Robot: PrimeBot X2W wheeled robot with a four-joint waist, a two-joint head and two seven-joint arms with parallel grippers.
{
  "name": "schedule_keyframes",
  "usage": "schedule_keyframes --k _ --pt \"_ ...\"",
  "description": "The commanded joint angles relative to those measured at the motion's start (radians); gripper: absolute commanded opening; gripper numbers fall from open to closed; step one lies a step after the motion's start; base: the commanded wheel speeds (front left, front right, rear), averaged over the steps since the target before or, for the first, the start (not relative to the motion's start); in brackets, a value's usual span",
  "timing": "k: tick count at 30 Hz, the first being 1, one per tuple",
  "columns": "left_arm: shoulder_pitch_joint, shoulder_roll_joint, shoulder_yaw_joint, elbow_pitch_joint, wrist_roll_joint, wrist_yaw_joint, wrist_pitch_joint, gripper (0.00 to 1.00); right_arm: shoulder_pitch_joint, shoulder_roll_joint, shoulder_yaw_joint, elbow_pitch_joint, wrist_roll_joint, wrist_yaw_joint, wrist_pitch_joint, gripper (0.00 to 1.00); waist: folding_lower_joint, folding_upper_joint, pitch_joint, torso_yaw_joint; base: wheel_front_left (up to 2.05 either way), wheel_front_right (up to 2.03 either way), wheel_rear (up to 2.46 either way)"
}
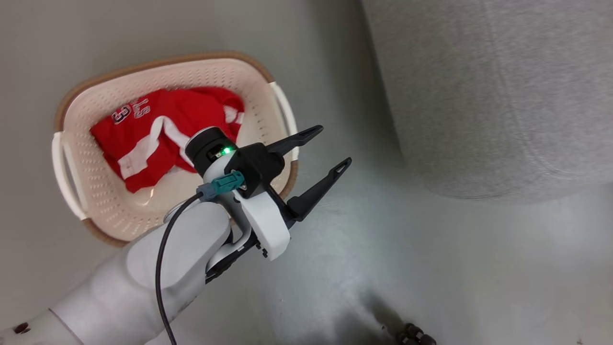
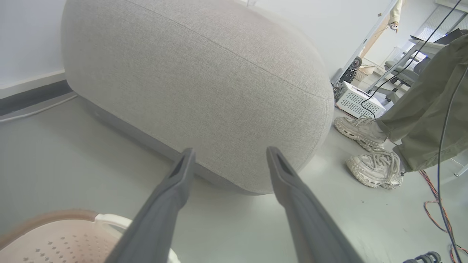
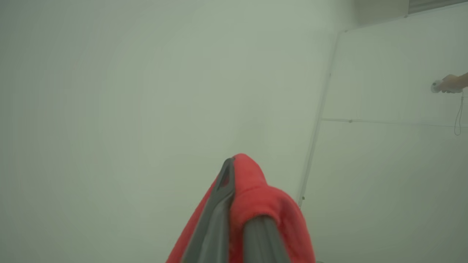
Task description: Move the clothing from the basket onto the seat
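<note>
- The left gripper (image 1: 334, 145) hangs above the right edge of the basket (image 1: 84, 143), and its two dark fingers are spread well apart with nothing between them.
- In the left wrist view these fingers point toward the rounded side of the grey sofa (image 2: 204, 80); a corner of the basket is at the lower left.
- A red garment (image 1: 158, 129) with white stripes and a number 3 lies crumpled on the floor of the basket, toward its far side.
- The basket stands on the grey floor (image 1: 431, 263), near the sofa but not touching it.
- The right gripper (image 3: 236, 190) has its fingers pressed together on a red cloth (image 3: 256, 197), which is draped over one finger; behind it is a pale wall.
- Beside the sofa a person's two pale shoes (image 2: 376, 168) and olive trouser legs stand on the floor, next to some cables.
- At the right edge of the right wrist view a hand (image 3: 449, 84) holds a small pale object.
</note>
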Motion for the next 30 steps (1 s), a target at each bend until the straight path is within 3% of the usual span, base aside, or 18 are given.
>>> schedule_keyframes --k 1,5,9,18,25,28,29,30 --pt "-0.023 0.001 0.028 -0.026 -0.001 0.0 -0.005 1.0 -0.02 -0.013 -0.01 -0.006 -0.031 0.003 -0.006 0.0 0.0 0.0 0.043 0.042 0.0 0.0 0.0" --pt "-0.026 -0.007 0.03 -0.026 0.003 0.0 -0.005 1.0 -0.032 0.032 -0.045 0.047 -0.117 0.003 -0.006 0.0 0.0 0.0 0.069 0.069 0.0 0.0 0.0" --pt "-0.026 -0.007 0.042 -0.026 0.009 0.0 -0.005 1.0 -0.012 0.08 -0.033 0.132 -0.12 0.003 -0.006 0.0 0.0 0.0 0.087 0.084 0.0 0.0 0.0" --pt "-0.024 -0.015 0.065 -0.026 0.02 0.0 -0.005 1.0 0.159 0.178 0.176 0.088 0.059 0.003 -0.006 0.0 0.0 0.0 0.082 0.098 0.0 0.0 0.0" --pt "-0.016 -0.037 0.076 -0.029 0.019 0.0 -0.005 1.0 0.325 0.171 0.249 0.116 0.18 0.003 -0.006 0.0 0.0 0.0 0.046 0.119 0.0 0.0 0.0" --pt "-0.008 -0.043 0.087 -0.035 0.02 0.0 -0.005 1.0 0.369 0.166 0.264 0.137 0.208 0.003 -0.006 0.5 0.0 0.0 0.03 0.133 0.0 0.0 0.0" --pt "-0.008 -0.043 0.087 -0.035 0.02 0.0 -0.005 1.0 0.369 0.166 0.264 0.137 0.208 0.003 -0.006 0.5 0.0 0.0 0.03 0.133 0.0 0.0 0.0" --pt "-0.005 -0.044 0.09 -0.036 0.021 0.0 -0.005 1.0 0.385 0.168 0.269 0.138 0.219 0.003 -0.006 1.0 0.0 0.0 0.024 0.136 0.0 0.0 0.0"
